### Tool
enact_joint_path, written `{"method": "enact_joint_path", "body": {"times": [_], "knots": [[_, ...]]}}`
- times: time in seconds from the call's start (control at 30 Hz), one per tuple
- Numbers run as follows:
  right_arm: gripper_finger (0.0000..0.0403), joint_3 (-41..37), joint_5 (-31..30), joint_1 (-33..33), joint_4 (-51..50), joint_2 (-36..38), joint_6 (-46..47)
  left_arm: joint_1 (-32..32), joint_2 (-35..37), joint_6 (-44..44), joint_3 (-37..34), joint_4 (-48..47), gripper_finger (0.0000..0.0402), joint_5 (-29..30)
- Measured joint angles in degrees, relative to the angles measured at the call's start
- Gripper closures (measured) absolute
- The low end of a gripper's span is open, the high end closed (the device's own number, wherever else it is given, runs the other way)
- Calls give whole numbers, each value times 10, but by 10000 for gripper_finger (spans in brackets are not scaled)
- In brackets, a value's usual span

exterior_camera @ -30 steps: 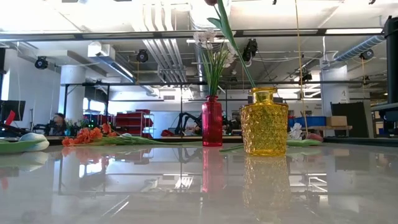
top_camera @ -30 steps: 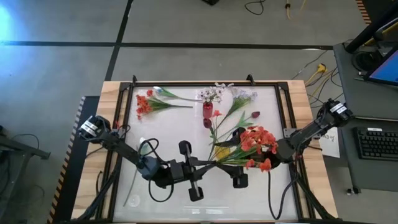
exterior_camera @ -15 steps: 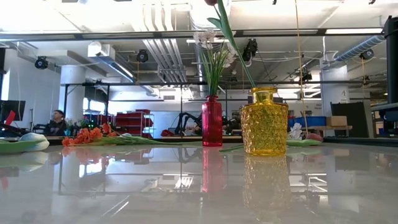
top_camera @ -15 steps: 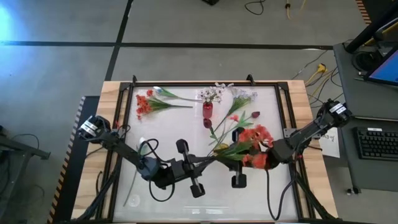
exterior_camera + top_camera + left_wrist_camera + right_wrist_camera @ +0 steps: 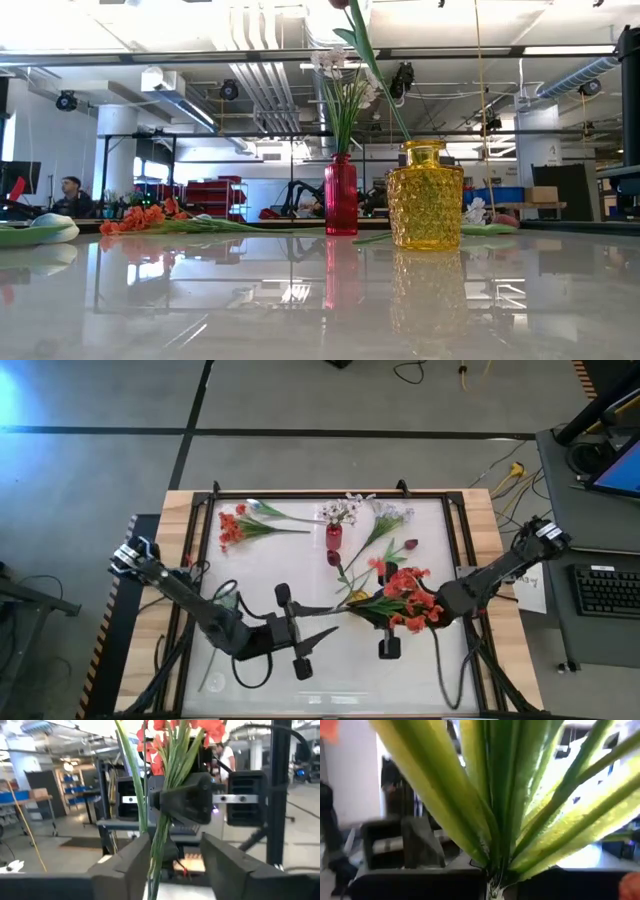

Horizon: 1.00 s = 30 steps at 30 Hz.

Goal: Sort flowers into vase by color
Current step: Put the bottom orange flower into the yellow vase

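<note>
A red-orange flower bunch (image 5: 405, 598) with long green stems is held high over the table's middle, above the low view's frame. My right gripper (image 5: 368, 608) is shut on its stems. My left gripper (image 5: 325, 630) stands open to the left, its fingers (image 5: 131, 865) on either side of the stems' lower end (image 5: 156, 870). Below stand a yellow vase (image 5: 425, 195) with a dark red tulip (image 5: 333, 557) and a red vase (image 5: 340, 195) with white blossoms (image 5: 340, 512). My right gripper pinches the bunched green stems (image 5: 167, 817) between its two fingers, below the leaves and blossoms. It comes level from the table's right. The bunch is lifted clear of the table, blossoms toward the right arm and cut end toward the left gripper.
More flowers lie on the table: a red-orange cluster (image 5: 235, 525) with a white tulip at the far left, and white sprays (image 5: 388, 512) and a dark red tulip (image 5: 410, 545) at the far right. Black rails (image 5: 300, 498) frame the tabletop. A person (image 5: 70, 195) shows in the room behind.
My left gripper has opened and let go of the stems. The red-orange bunch has stayed aloft near the middle with my right gripper.
</note>
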<state>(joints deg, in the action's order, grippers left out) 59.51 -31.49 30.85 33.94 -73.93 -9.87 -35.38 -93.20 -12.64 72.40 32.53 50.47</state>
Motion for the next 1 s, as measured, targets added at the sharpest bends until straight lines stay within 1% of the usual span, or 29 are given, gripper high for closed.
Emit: {"method": "enact_joint_path", "body": {"times": [0.07,0.17,0.3,0.37,0.47,0.63,0.73,0.87,1.0], "knots": [[385,0,1,0,-70,26,37,-6,19,20,0,-48,216,0],[385,0,5,3,-190,68,100,-15,45,40,-1,-104,199,0],[385,-1,3,3,-348,113,189,-21,77,57,-1,-172,194,0],[385,-10,-12,3,-390,126,223,-21,90,71,-2,-209,195,0],[385,-31,-60,3,-407,134,239,-20,108,98,-14,-245,200,0],[385,-64,-131,-3,-409,135,250,-19,133,153,-56,-246,209,0],[385,-70,-136,-13,-407,130,259,-19,151,182,-83,-245,212,5],[385,-72,-136,-23,-405,118,269,-19,168,219,-118,-246,216,28],[385,-73,-137,-28,-406,98,275,-19,185,246,-142,-249,217,32]]}}
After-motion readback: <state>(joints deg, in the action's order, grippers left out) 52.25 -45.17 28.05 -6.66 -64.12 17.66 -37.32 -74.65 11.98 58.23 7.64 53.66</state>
